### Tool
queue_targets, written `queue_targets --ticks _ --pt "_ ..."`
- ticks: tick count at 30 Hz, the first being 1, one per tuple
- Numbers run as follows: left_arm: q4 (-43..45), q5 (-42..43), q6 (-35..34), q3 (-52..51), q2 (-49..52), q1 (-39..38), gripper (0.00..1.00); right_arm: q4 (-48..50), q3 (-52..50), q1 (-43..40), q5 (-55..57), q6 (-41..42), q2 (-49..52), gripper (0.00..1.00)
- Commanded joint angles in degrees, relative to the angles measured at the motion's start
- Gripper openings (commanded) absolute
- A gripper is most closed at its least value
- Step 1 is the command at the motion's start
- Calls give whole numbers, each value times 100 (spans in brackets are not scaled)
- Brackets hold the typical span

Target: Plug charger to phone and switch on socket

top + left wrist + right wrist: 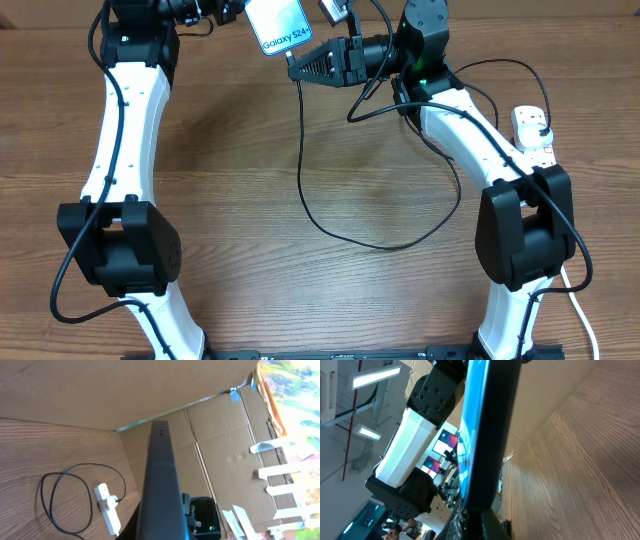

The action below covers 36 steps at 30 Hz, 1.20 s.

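Observation:
The phone (278, 25), its light blue screen reading "Galaxy S24+", is held off the table at the far edge by my left gripper (232, 10), which is shut on its left side. It appears edge-on in the left wrist view (160, 485) and in the right wrist view (485, 435). My right gripper (298, 66) is shut on the plug tip of the charger (303, 150) and holds it right at the phone's lower end (481, 522). The thin black cable loops across the table to the white socket (533, 135) at the right, where its white plug sits.
The socket also shows in the left wrist view (107, 505), with the cable loop (50, 490) beside it. Its white cord (580, 310) runs down the right edge. Cardboard walls (100, 390) stand behind the table.

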Motion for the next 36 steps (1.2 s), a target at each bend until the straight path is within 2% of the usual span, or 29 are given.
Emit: queue_targets --ticks 1,36 --pt "70 22 162 98 -118 -4 4 90 116 -9 46 22 -240 4" --pt "70 424 238 98 -118 9 4 170 116 -22 -9 20 -240 4"
